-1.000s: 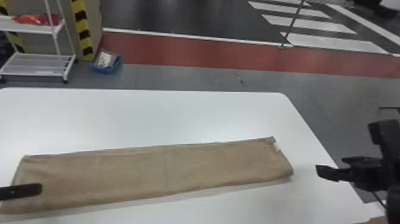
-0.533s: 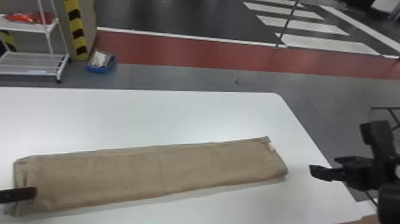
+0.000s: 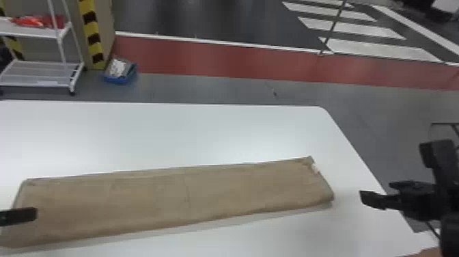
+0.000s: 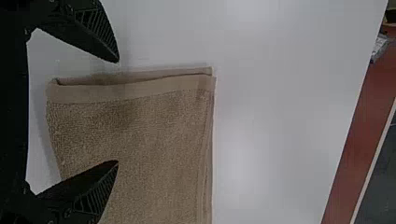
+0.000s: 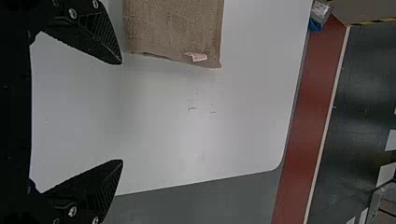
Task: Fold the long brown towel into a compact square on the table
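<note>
Long brown towel (image 3: 184, 198) lies slantwise on the near part of the bench (image 3: 170, 136), already a layered strip, its left end closer to the robot. The left gripper (image 4: 117, 112) is at that end, fingers wide apart and holding nothing: one over the cloth, the other past the hem (image 4: 135, 91). Whether it touches, I cannot tell. Closing there may nip only the top layer, because the plies part at the hem, so the lower one could stay behind or bunch. The right gripper (image 5: 122, 112), also spread and empty, is off the right end; coming in low, it could shove that end and rumple the strip. Farther over, the label (image 3: 316, 168) by the far right corner might snag. Since the strip sits askew, folding straight across would likely leave its corners mismatched.
</note>
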Motion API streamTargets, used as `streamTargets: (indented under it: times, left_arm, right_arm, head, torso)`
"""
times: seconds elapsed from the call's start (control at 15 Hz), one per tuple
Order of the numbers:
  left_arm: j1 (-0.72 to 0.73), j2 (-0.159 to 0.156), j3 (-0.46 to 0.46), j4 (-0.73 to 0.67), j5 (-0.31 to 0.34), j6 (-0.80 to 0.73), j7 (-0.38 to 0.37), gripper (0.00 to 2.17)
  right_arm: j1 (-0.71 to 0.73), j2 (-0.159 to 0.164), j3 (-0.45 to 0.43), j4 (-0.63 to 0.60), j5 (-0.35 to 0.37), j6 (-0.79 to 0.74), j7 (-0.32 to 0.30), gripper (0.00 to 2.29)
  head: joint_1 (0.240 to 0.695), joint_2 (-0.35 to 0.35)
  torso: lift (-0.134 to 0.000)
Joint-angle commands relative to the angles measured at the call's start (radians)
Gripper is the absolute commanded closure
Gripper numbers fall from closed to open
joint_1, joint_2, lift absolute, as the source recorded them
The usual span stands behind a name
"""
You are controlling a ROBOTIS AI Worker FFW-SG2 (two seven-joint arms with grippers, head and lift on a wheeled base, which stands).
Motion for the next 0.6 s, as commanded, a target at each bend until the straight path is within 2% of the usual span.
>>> streamTargets:
  times: [0.0,0.4,0.53]
  left_arm:
    - [-0.004,-0.002,0.002,0.019,0.007,-0.025,0.012,0.08]
    - [-0.016,0.01,-0.047,0.114,-0.044,-0.179,0.04,0.15]
    - [-0.016,0.015,-0.047,0.111,-0.049,-0.179,0.028,0.28]
  right_arm:
    - [0.0,0.003,0.004,-0.002,0.0,0.0,0.0,0.15]
    - [0.006,0.005,0.001,-0.005,0.002,0.003,0.002,0.15]
    - [0.006,0.005,-0.001,-0.006,0.002,0.003,0.002,0.15]
  head:
    - [0.695,-0.216]
    - [0.695,-0.189]
    - [0.695,-0.184]
  torso:
    - [-0.124]
    - [-0.124]
    - [-0.124]
